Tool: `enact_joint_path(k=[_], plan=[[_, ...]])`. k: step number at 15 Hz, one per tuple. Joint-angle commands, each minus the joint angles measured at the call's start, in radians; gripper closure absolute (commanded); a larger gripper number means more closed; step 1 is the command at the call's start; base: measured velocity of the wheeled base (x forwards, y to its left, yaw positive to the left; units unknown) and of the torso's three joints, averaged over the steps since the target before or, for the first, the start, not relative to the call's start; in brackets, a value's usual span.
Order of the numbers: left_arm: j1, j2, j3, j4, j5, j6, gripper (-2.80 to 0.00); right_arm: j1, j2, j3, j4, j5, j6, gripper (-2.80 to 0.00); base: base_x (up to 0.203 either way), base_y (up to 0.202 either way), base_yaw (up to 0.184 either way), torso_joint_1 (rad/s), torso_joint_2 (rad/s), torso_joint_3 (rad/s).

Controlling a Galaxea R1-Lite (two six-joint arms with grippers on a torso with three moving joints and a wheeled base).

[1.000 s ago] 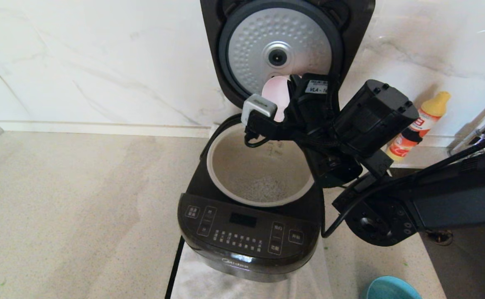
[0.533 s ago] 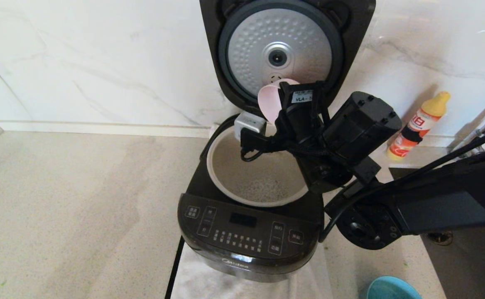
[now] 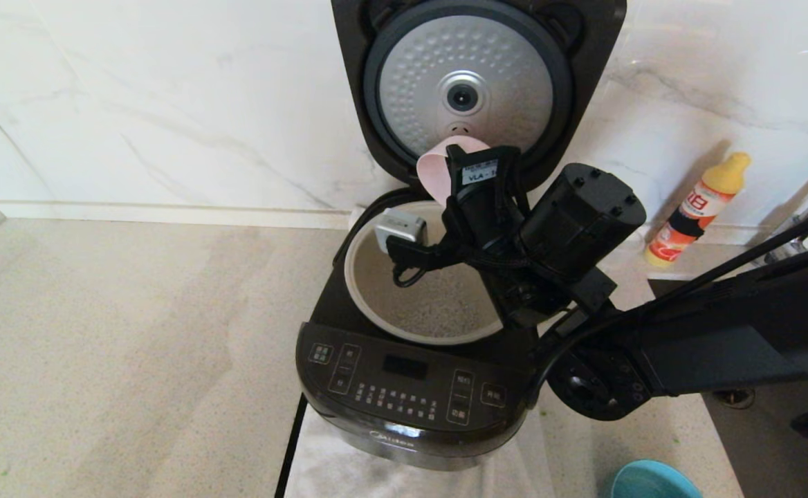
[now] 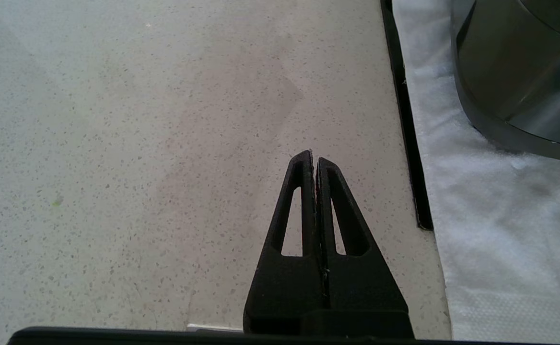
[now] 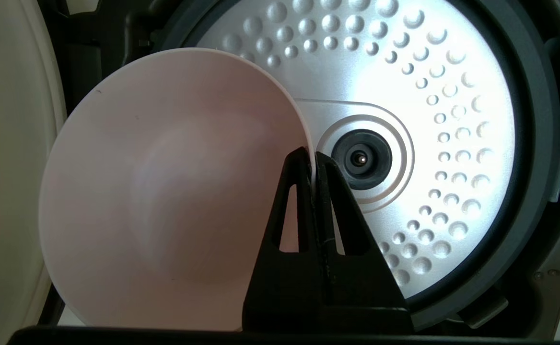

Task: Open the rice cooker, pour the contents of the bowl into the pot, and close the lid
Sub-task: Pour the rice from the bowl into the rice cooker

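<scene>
Swinging leftward over the last second in the head view, the right gripper (image 3: 456, 181) now holds the tipped pink bowl (image 3: 435, 169) above the back of the pot (image 3: 366, 290), where pale grains already lie; the pour looks finished. Behind it the lid (image 3: 476, 76) of the rice cooker (image 3: 404, 408) stands upright, glossy black around a dimpled silver disc.

Over in the left wrist view, the left gripper (image 4: 314, 160) hangs pressed together above speckled countertop (image 4: 141, 143), the cooker off to one side.

Seen from the right wrist, thin black fingers (image 5: 301, 191) pinch the smooth, empty bowl's rim.
</scene>
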Motion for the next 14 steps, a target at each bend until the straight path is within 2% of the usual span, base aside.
enact_joint_path(k=[1,6,8,14], plan=[[0.0,0.001,0.002,0.0,0.0,0.001,0.0,0.006,0.007,0.006,-0.009,-0.003,-0.013,0.0,0.0,0.0,0.0,0.0,0.0,0.0],[0.0,0.001,0.002,0.0,0.0,0.001,0.0,0.014,-0.001,0.005,-0.017,-0.006,-0.01,0.0,0.0,0.0,0.0,0.0,0.0,0.0],[0.0,0.001,0.002,0.0,0.0,0.001,0.0,0.024,-0.028,-0.013,-0.018,-0.044,-0.001,0.0,0.0,0.0,0.0,0.0,0.0,0.0],[0.0,0.001,0.002,-0.001,0.0,0.001,0.0,0.099,-0.1,-0.047,-0.017,-0.331,0.143,0.0,0.0,0.0,0.0,0.0,0.0,0.0]])
